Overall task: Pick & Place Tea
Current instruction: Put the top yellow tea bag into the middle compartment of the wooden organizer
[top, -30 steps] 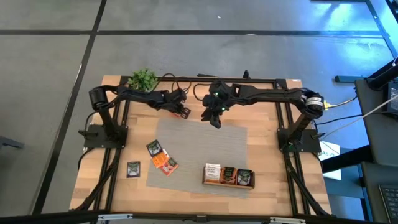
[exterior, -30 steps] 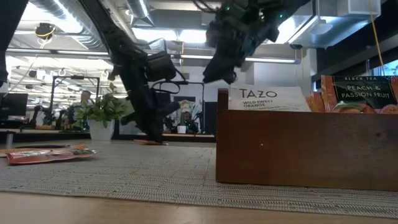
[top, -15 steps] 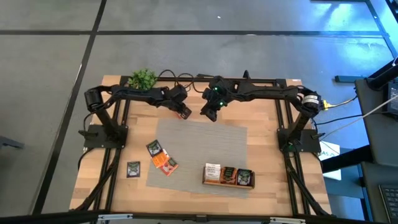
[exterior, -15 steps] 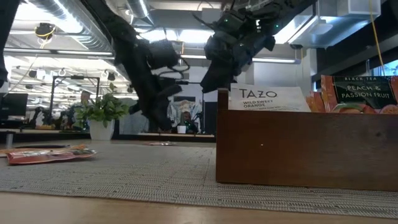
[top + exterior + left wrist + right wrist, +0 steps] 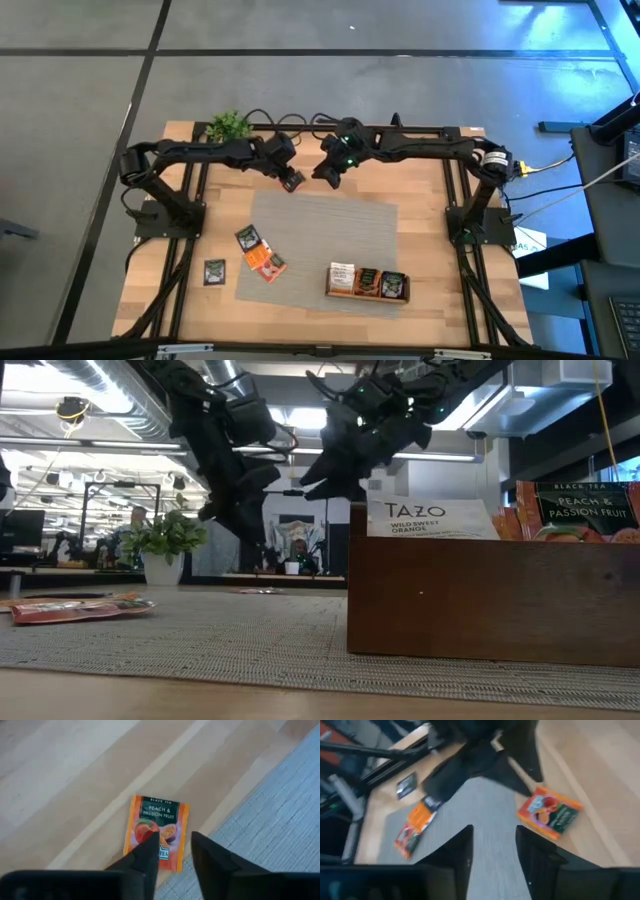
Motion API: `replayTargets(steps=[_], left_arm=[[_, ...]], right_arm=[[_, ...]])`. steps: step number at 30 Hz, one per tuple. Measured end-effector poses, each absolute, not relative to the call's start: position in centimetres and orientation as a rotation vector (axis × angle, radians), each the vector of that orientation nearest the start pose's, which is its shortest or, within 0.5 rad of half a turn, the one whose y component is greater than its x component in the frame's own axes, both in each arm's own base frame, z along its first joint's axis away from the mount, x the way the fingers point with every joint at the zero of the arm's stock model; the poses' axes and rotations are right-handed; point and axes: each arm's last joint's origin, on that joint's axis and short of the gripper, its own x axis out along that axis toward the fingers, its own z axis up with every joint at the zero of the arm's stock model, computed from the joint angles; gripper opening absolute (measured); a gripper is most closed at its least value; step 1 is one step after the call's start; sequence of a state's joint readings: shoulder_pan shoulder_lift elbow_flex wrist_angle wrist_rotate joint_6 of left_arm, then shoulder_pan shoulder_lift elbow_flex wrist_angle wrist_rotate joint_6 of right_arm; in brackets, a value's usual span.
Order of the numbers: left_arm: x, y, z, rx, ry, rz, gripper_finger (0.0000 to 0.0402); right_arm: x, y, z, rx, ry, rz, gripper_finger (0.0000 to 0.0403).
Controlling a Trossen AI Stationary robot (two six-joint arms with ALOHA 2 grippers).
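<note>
A peach-and-passion-fruit tea sachet (image 5: 156, 831) lies flat on the bare wood just off the grey mat's far left corner; it also shows in the right wrist view (image 5: 550, 812). My left gripper (image 5: 175, 845) hangs open a little above it, touching nothing, and shows in the high view (image 5: 291, 181). My right gripper (image 5: 325, 175) hovers open beside it, over the mat's far edge, with nothing between its fingers (image 5: 494, 840). Orange and dark sachets (image 5: 247, 238) (image 5: 265, 262) lie on the mat's left part. A dark one (image 5: 214, 271) lies on the wood.
The grey mat (image 5: 325, 235) covers the table's middle. A wooden tray (image 5: 367, 284) with upright sachets (image 5: 430, 518) stands at the mat's near edge. A potted plant (image 5: 229, 126) and cables sit at the far left edge. Both arms reach in along the far edge.
My left gripper has risen from the table, leaving the peach sachet lying flat on the wood where it was set down. My right gripper has gone toward the far left, closer to my left gripper.
</note>
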State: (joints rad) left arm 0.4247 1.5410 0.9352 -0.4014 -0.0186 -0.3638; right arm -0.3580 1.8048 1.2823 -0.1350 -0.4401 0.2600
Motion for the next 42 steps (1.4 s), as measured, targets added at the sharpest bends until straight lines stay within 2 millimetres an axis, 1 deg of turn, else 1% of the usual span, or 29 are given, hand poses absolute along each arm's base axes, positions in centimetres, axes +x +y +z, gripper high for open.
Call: replayTargets(steps=[2,4,6,8,10,12,15,17,20,23,30,34,38,42], left_arm=[[27.4,12.1,19.3,-0.55,0.918,0.604,0.0131],[27.4,11.9,19.3,-0.57,0.923,0.613,0.0146],[27.4,11.7,19.2,-0.567,0.931,0.629,0.0155],[27.3,11.5,19.1,-0.561,0.957,0.643,0.0158],[27.1,11.4,18.8,-0.573,0.953,0.653,0.0156],[26.7,11.3,18.2,-0.586,0.976,0.662,0.0147],[26.3,11.1,17.1,-0.609,1.005,0.679,0.0127],[26.2,11.1,16.6,-0.605,0.978,0.685,0.0112],[26.3,11.1,15.9,-0.602,0.906,0.684,0.0088],[26.2,11.0,15.5,-0.582,0.876,0.669,0.0067],[25.7,10.9,14.3,-0.511,0.927,0.665,0.0038],[26.5,11.2,13.2,-0.499,0.903,0.644,0.0028],[27.0,11.3,12.0,-0.493,0.927,0.632,0.0016],[27.2,11.0,11.6,-0.435,0.962,0.574,0.0004]], right_arm=[[38.1,-13.0,22.6,0.519,0.617,-0.056,0.0168],[38.3,-13.3,21.6,0.573,0.637,-0.148,0.0185],[38.5,-13.6,20.6,0.599,0.657,-0.23,0.0199],[38.7,-13.8,19.8,0.599,0.673,-0.273,0.0209],[39.0,-13.9,18.8,0.617,0.685,-0.269,0.0215],[39.3,-13.8,17.9,0.67,0.696,-0.231,0.0216],[39.7,-13.7,16.9,0.726,0.706,-0.197,0.0216],[39.8,-13.8,16.3,0.736,0.722,-0.202,0.0217],[39.9,-13.7,16.2,0.736,0.719,-0.203,0.0217],[39.9,-13.6,16.1,0.767,0.717,-0.213,0.0217],[40.0,-13.7,16.2,0.788,0.699,-0.218,0.0217],[40.1,-13.7,16.3,0.8,0.69,-0.221,0.0217],[40.1,-13.7,16.4,0.829,0.681,-0.23,0.0217],[40.1,-13.7,16.3,0.876,0.683,-0.25,0.0217]])
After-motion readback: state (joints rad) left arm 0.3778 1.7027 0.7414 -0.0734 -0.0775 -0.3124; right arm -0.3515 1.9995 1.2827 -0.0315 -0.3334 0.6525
